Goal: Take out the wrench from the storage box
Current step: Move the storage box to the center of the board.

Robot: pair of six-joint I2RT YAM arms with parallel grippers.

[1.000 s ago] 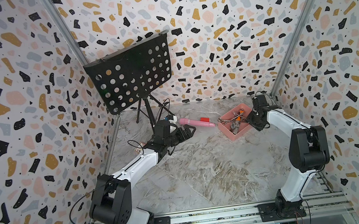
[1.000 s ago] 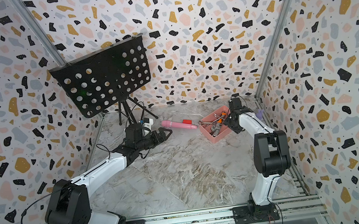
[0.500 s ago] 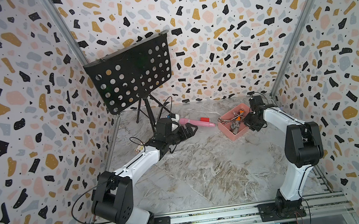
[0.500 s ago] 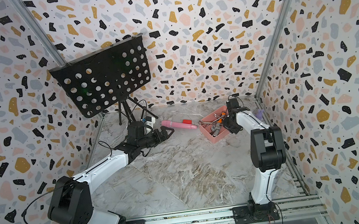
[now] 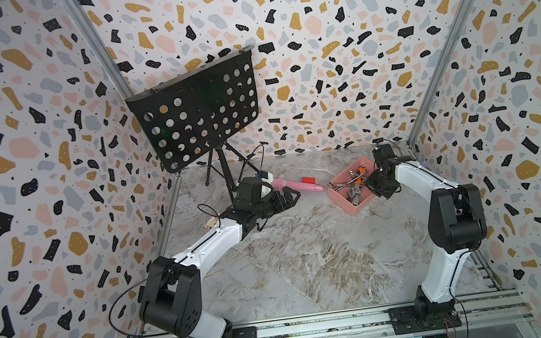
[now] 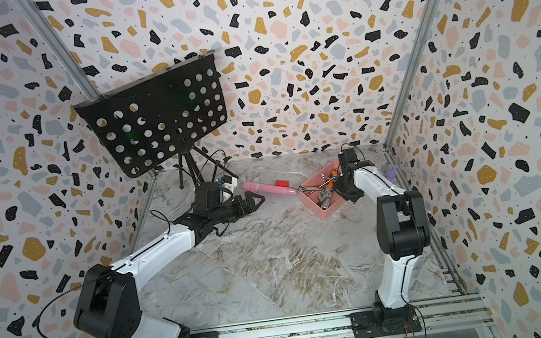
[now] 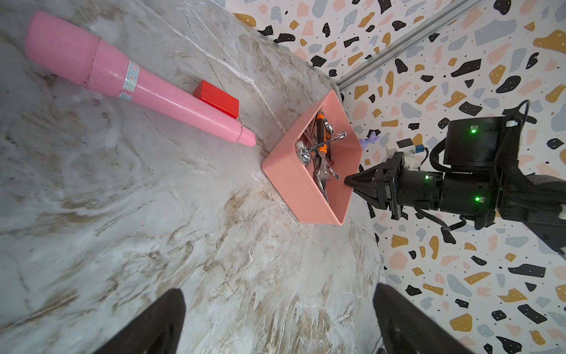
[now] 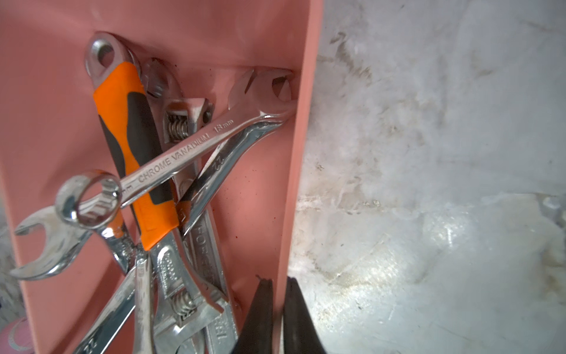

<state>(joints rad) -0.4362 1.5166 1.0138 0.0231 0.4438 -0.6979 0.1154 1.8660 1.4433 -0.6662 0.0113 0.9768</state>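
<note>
The right gripper (image 8: 278, 282) is clamped on the side wall of the salmon-pink storage box (image 8: 46, 101), not on a tool, the left gripper (image 5: 292, 197) hangs spread well clear, and the wrenches (image 8: 183, 147) all lie tangled inside, so removal looks unstarted.

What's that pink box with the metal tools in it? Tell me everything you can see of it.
The storage box is a shallow, lidless, salmon-pink rectangular tray, smooth like plastic. It sits on the marbled table near the back right corner, turned askew. Chrome wrenches lie crossed inside, one orange-handled. The right gripper pinches its side wall, one finger inside, one outside.
</note>
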